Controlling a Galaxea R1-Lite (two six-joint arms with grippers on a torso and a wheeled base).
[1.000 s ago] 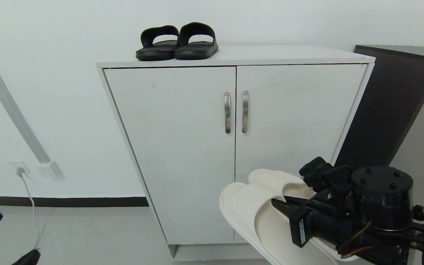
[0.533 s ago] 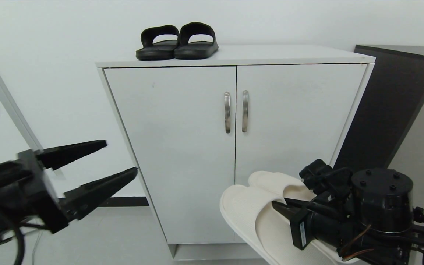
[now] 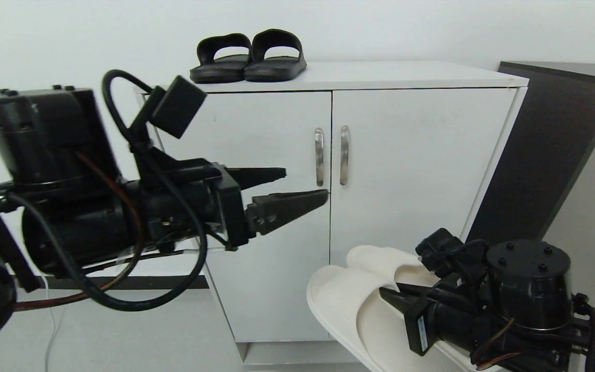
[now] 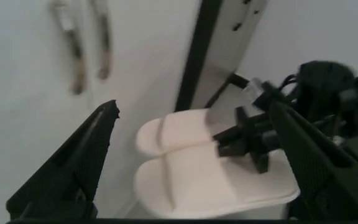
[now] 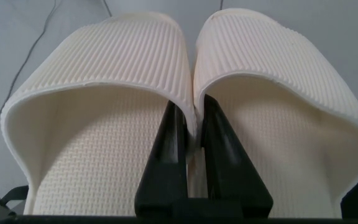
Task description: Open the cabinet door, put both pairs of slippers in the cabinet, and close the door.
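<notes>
The left tool point(image 3: 305, 184) is showing matte black all over. The right tool point(image 5: 190, 121) is showing the same black, and the cream slippers point(image 3: 344, 305) pinched between its fingers are displaying fine ribbed lines across their straps and a small zigzag embossing on their insoles. Ahead of the left tool, the cabinet point(image 3: 406, 155) is showing plain white, with its handles point(image 3: 318, 157) gleaming brushed silver. Above that tool, the black slippers point(image 3: 248, 59) are looking plain and unpatterned. Beyond the right tool, a side unit point(image 3: 545, 155) is showing dark grey-brown. Below the left tool, a black skirting strip point(image 3: 122, 282) is running along the white wall point(image 3: 70, 41) over a pale grey floor point(image 3: 122, 330).
</notes>
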